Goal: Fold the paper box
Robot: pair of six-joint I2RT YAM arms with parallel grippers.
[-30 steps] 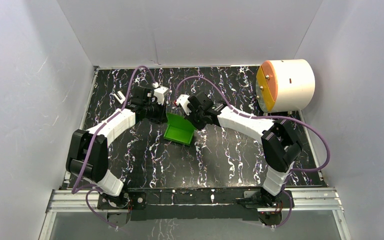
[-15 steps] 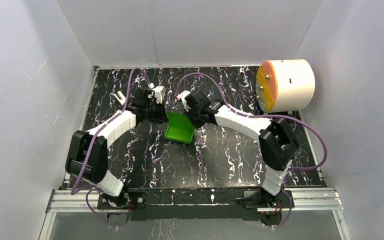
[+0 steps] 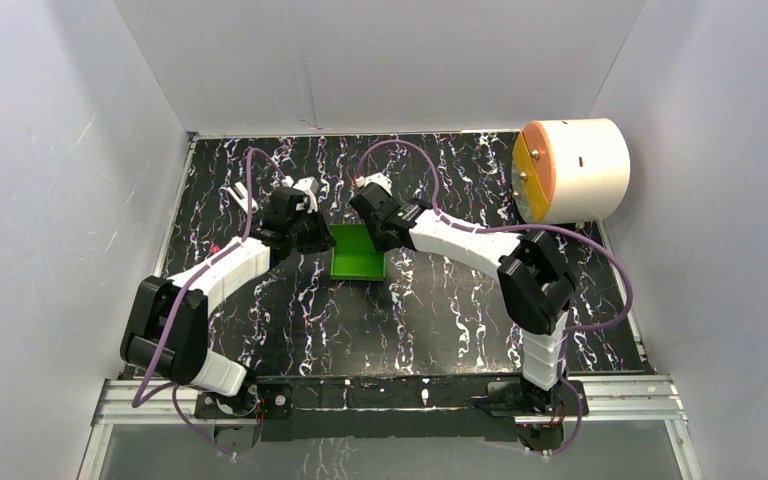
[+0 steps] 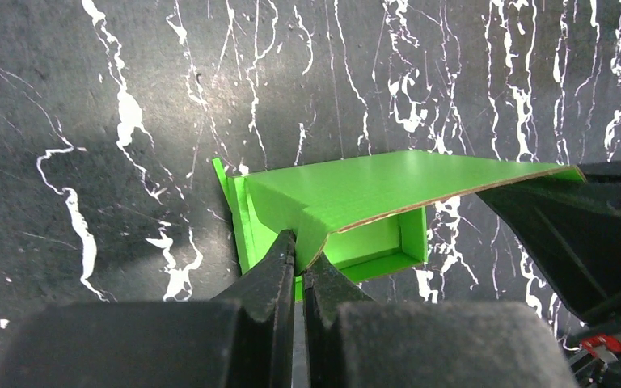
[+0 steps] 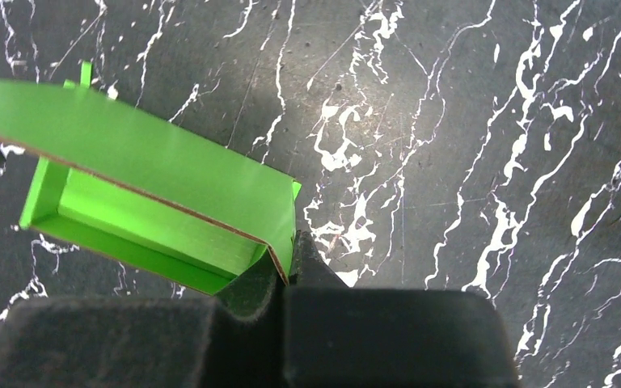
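Both arms reach in from the near edge and converge toward the middle.

The left arm has its base at near left, its elbow low and swung out to the left, and its forearm running up and right. On the left gripper the fingers are pressed together, with a thin edge of the paper box nipped between the tips.

The right arm rises from the near-right base, bends sharply at the elbow on the right, and its forearm runs left. The right gripper has its fingers closed, with a card corner pinched between them.

Both wrists are tipped downward. The grippers face each other, near but apart, one at each side of the box.
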